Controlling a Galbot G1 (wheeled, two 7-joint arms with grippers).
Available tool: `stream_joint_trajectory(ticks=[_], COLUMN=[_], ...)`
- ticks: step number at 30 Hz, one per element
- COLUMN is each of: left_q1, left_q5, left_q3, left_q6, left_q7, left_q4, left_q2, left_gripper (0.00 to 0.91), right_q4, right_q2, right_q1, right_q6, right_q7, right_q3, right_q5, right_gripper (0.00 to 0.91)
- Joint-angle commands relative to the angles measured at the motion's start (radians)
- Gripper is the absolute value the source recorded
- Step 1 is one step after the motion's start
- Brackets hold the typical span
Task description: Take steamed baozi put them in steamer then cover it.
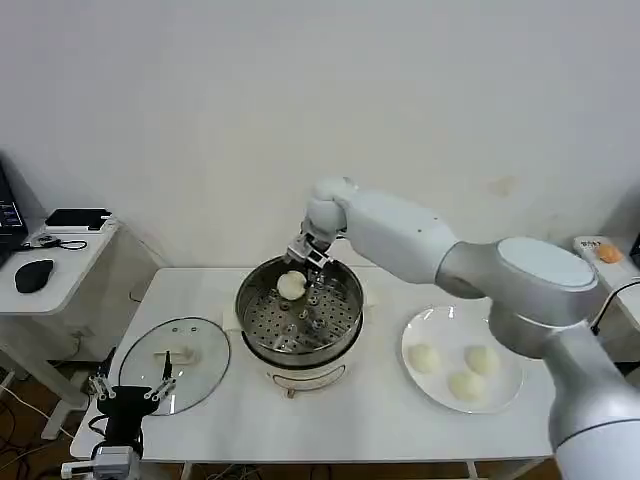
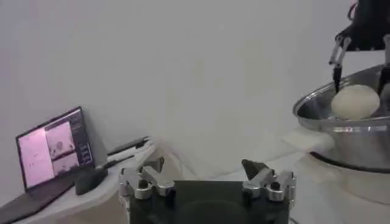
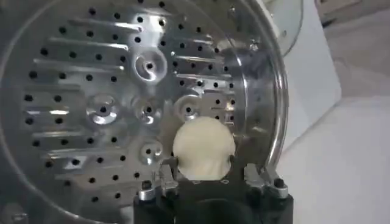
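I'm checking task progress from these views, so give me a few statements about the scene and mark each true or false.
1. The right gripper holds a baozi over the steamer. True.
2. Four baozi lie on the white plate. False: three lie there.
3. The cover sits on the steamer. False: it lies on the table to the steamer's left.
4. The left gripper hangs open near the cover. True.
5. The steamer's tray is full of baozi. False: the held baozi is the one there.

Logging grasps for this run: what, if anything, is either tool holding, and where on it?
The right tool grips a round cream-white dough bun by its sides, over the steel steamer. The left tool holds nothing.
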Motion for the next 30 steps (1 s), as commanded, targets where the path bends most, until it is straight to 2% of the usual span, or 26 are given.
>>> stream_joint_trajectory(ticks=[1,6,9,10,14,20,25,26,30], left_q1=[0.000,-0.001,-0.002,-0.002,-0.001,0.001,-0.002,-0.003,-0.003], left_q5=[0.000,0.000,0.001,0.001,0.002,0.003,0.001,-0.003,-0.021], left_q3=[-0.001,0.001,0.005,0.006,0.009,0.012,0.014,0.013,0.009], left_q6=[0.000,0.001,0.001,0.001,0.002,0.002,0.007,0.011,0.026], left_q7=[0.000,0.000,-0.001,-0.001,0.000,0.000,0.002,0.005,0.017], left_q4=[0.000,0.001,0.001,0.000,-0.005,-0.009,-0.010,-0.010,-0.010], left_q2=[0.000,-0.002,-0.006,-0.007,-0.009,-0.011,-0.006,-0.001,0.017], left_gripper=[0.907,0.907,0.907,0.907,0.907,0.907,0.907,0.907,0.907], right_q4=[-0.064,-0.077,-0.077,-0.078,-0.068,0.013,0.179,0.218,0.366], right_q2=[0.030,0.027,0.023,0.022,0.016,-0.026,-0.129,-0.164,-0.260], right_q1=[-0.012,-0.018,-0.016,-0.016,-0.016,0.006,0.084,0.115,0.222], right_q6=[0.078,0.099,0.110,0.110,0.109,0.080,-0.035,-0.068,-0.170], right_q7=[0.022,0.028,0.034,0.035,0.053,0.057,0.019,-0.004,-0.034], right_q3=[0.003,0.012,0.013,0.013,0.016,0.015,-0.019,-0.047,-0.129], right_q5=[-0.103,-0.135,-0.147,-0.146,-0.135,-0.020,0.157,0.190,0.317], right_gripper=[0.605,0.615,0.877,0.907,0.907,0.907,0.907,0.907,0.907])
